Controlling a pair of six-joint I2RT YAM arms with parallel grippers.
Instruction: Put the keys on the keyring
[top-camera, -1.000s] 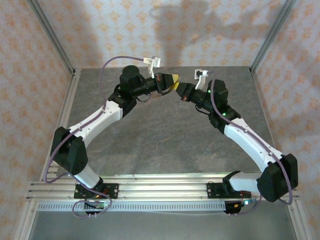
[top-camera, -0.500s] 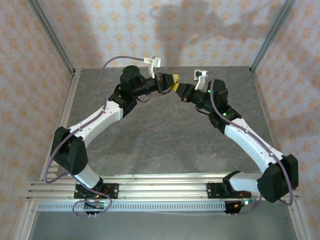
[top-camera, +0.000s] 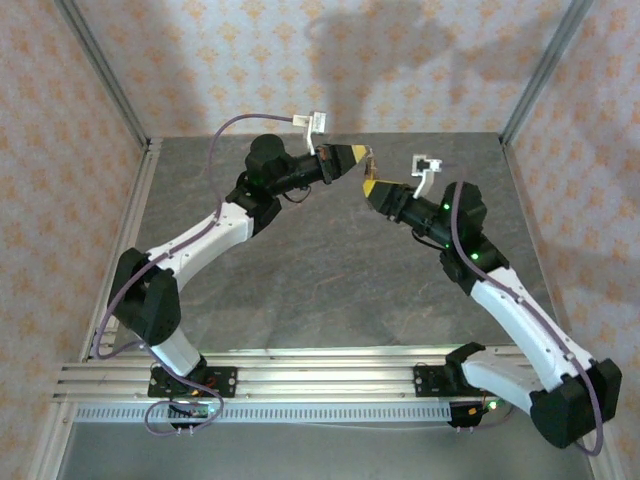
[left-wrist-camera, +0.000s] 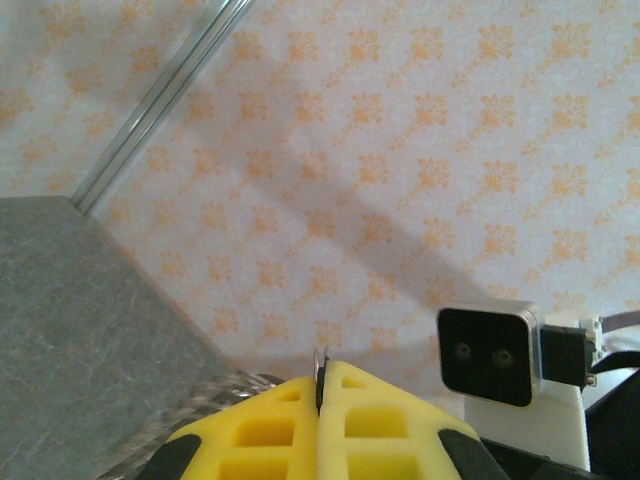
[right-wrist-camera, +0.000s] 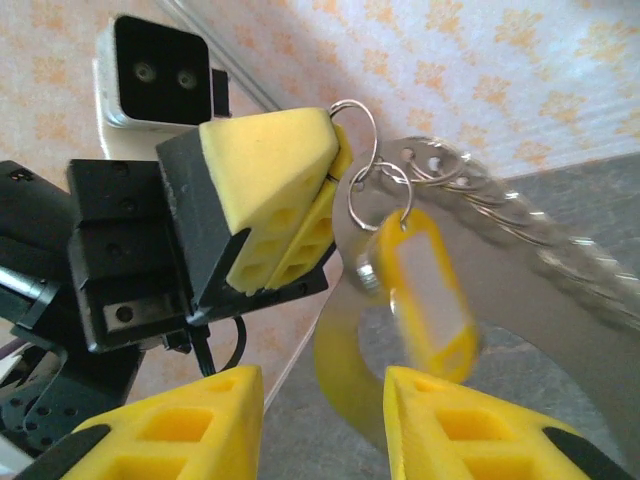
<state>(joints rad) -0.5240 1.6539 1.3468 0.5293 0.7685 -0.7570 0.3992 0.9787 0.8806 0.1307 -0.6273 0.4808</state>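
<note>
Keyring (right-wrist-camera: 370, 150) sits high and centre in my right wrist view, one thin loop nipped at the tip of my left gripper (right-wrist-camera: 333, 140), whose yellow fingers are pressed flat together on it. A yellow key (right-wrist-camera: 425, 290) tag hangs from a smaller loop below (blurred, so probably swinging), and a chain (right-wrist-camera: 520, 225) trails off to the right. My right gripper (right-wrist-camera: 325, 425) is spread at the bottom of the frame, holding nothing. To do this well, I judge I should let the swing die, then take the tag. Both grippers hang above the surface (top-camera: 320, 290). The left wrist's camera (right-wrist-camera: 160, 70) crowds the upper left, and the dangling chain could snag.
</note>
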